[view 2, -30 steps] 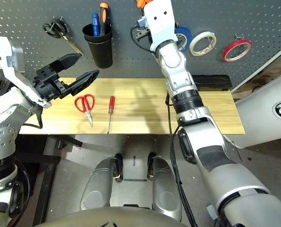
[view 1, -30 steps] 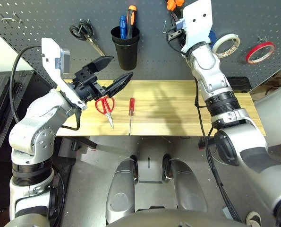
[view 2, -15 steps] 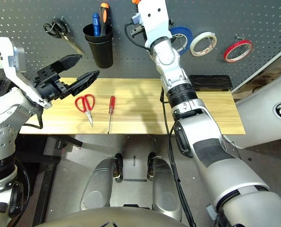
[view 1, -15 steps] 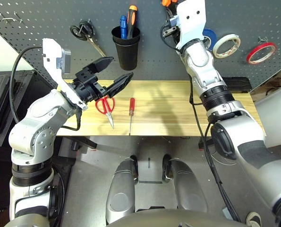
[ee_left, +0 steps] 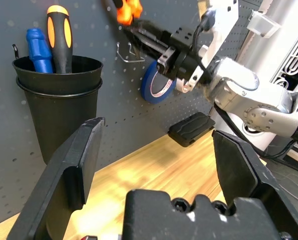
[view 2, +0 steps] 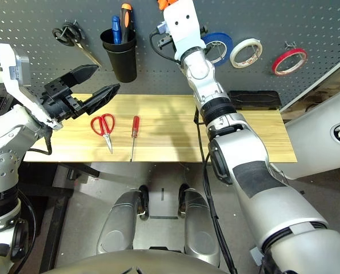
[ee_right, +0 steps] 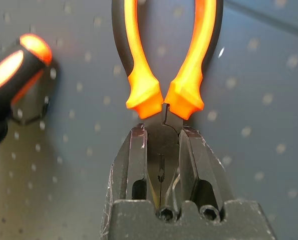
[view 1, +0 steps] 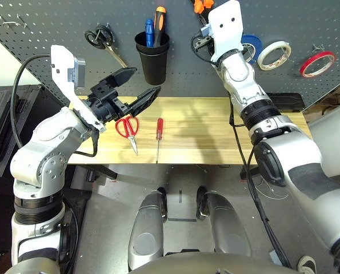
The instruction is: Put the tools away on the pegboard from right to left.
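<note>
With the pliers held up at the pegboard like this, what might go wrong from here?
The right gripper pinches the pliers only by the metal nose, so they may twist or slip before catching the hook. The black cup with its screwdrivers stands close beside and might get bumped. The red scissors and red screwdriver still lie on the table under the open left gripper.

a workshop or robotics lab bench was shown. a dark grey pegboard (view 1: 55, 17) filled the top of the frame, hung with black-handled scissors (view 1: 101, 41) at upper left, a black cup (view 1: 152, 56) of screwdrivers at upper centre, and tape rolls (view 1: 274, 55) at upper right. a plain wooden worktop (view 1: 204, 134) was set across the middle, over a bare grey floor.
</note>
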Controlling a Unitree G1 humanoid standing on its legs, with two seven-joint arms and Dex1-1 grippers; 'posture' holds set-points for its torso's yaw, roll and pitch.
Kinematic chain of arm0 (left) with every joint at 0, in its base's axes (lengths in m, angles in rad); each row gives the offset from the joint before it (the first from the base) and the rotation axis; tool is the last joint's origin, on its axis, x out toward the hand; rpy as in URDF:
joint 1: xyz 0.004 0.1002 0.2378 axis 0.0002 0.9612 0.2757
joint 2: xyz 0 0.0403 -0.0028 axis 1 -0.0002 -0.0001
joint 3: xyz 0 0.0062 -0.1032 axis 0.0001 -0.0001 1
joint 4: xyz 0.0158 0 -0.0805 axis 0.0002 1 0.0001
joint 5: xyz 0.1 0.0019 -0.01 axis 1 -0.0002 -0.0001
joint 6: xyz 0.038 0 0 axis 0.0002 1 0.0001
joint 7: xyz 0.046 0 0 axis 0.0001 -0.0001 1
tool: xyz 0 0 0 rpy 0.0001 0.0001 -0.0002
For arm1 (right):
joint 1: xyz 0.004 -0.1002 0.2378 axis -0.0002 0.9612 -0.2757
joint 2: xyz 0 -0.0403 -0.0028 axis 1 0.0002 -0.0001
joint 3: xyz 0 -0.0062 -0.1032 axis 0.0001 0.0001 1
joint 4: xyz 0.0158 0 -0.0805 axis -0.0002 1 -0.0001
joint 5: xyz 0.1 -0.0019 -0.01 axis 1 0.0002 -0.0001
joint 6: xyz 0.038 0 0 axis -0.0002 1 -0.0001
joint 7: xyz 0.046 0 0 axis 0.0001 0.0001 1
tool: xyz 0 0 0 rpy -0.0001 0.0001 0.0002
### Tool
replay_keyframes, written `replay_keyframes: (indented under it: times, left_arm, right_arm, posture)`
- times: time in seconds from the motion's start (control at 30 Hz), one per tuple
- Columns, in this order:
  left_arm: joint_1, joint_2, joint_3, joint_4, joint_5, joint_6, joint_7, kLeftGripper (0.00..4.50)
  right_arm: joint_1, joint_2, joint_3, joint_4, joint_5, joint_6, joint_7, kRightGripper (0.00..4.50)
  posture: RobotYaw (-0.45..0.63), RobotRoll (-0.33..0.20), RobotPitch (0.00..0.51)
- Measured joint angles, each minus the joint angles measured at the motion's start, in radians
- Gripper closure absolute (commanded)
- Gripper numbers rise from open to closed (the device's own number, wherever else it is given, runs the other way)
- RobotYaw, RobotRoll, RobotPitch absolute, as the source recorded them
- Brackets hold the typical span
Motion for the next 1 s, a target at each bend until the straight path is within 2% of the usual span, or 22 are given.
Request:
replay_keyframes:
  times: [0.4,0.43,0.53,0.67,0.73,1.0]
  left_arm:
    - [-0.001,0.0,-0.005,-0.001,0.0,0.006,0.01,0.0]
    - [-0.001,0.0,-0.005,-0.001,0.0,0.006,0.01,0.0]
    - [-0.001,-0.001,-0.008,-0.001,0.0,0.006,0.011,0.0]
    - [-0.001,-0.002,-0.01,-0.002,0.0,0.006,0.01,0.0]
    - [-0.001,-0.002,-0.012,-0.001,0.0,0.006,0.009,0.0]
    - [-0.002,-0.003,-0.023,0.003,0.001,0.005,0.005,0.0]
  right_arm:
    - [0.007,0.003,-0.001,0.017,0.0,-0.005,-0.002,3.78]
    - [0.013,0.003,-0.001,0.016,0.0,-0.005,-0.002,3.02]
    - [0.036,0.003,-0.002,0.001,0.001,-0.004,-0.004,2.16]
    - [0.096,0.002,-0.004,-0.087,0.009,-0.001,0.005,0.65]
    - [0.118,0.002,-0.005,-0.145,0.013,0.008,0.013,0.03]
    - [0.229,-0.003,-0.004,-0.404,0.026,0.132,0.058,0.03]
  posture:
    - [0.12,0.0,0.211]
    - [0.12,0.0,0.211]
    - [0.12,0.0,0.211]
    - [0.11,0.0,0.208]
    - [0.11,0.0,0.208]
    - [0.09,0.0,0.209]
